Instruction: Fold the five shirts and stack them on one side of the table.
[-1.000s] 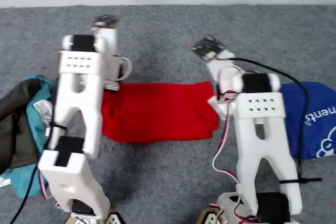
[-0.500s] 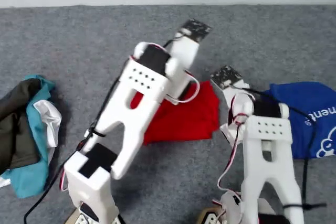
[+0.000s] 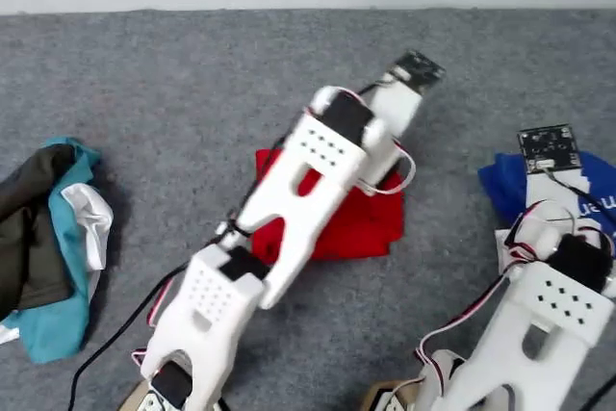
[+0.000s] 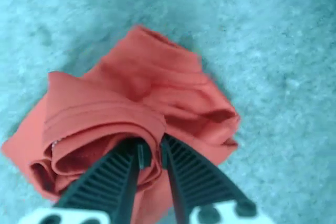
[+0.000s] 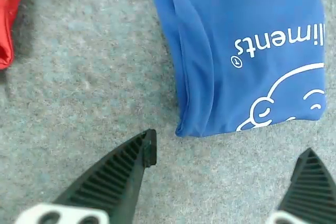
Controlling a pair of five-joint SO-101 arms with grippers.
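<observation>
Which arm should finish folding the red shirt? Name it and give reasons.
Left, most likely. The left claw is shut on a doubled edge of the red shirt, ready to lay it down. The right claw hangs open beside the blue shirt.

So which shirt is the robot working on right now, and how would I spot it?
Look at the middle of the grey table. There lies the red shirt, folded over on itself, its edge pinched in the left claw. It is plain red, unlike the printed blue shirt on one side and the dark-and-teal heap on the other.
</observation>
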